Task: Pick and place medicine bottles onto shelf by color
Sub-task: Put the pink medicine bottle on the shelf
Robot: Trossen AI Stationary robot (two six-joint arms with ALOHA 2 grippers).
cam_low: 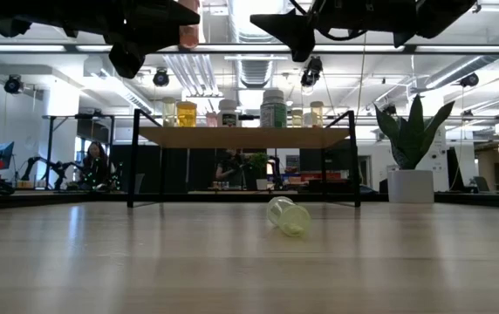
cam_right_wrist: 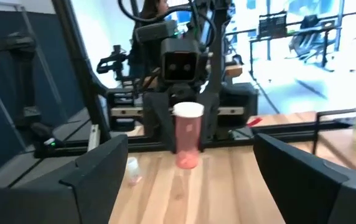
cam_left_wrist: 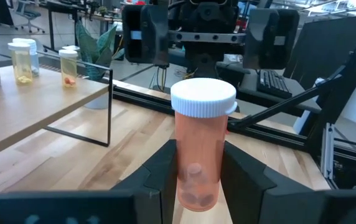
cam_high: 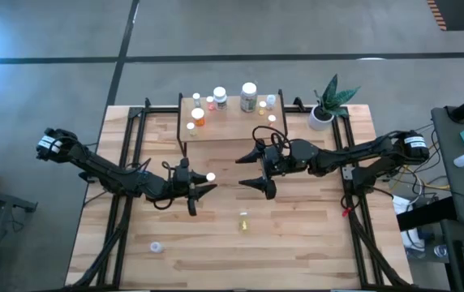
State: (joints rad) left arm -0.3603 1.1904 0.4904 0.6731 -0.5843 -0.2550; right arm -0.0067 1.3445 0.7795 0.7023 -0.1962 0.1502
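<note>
A: Left claw (cam_left_wrist: 200, 186) first. Clenched on a pink bottle (cam_left_wrist: 201, 149), white cap up, body upright between the two dark fingers (cam_left_wrist: 159, 174). A few pills sit at its bottom. In the high view the left claw (cam_high: 195, 188) hangs over the table's (cam_high: 297, 243) middle, well short of the shelf (cam_high: 232, 123).

B: And the right claw?

A: Right claw (cam_high: 258, 170) is released, jaws spread wide, nothing in them. It faces the left one across a gap; its wrist view shows the pink bottle (cam_right_wrist: 188, 134) held up straight ahead, between its own spread fingers (cam_right_wrist: 97, 171) but farther off. My read: the two are lined up for a handover, or the right has just let go. Cannot say which.

B: Why upright?

A: Likely so it can be stood on the shelf cap-up, like the others there.

B: What's on the shelf?

A: Several bottles already: an orange bottle (cam_high: 199, 117) at its left part, a large green-labelled bottle (cam_high: 249, 98) towards the back, small ones around. From the low view they stand in a row on the board.

B: Left to do?

A: A yellow-clear bottle (cam_low: 288, 215) lies on its side mid-table, well in front of the shelf. A small white bottle (cam_high: 156, 246) lies apart, near the table's near-left part. The potted plant (cam_high: 327, 104) stands beside the shelf's right end, not part of the sort.
</note>
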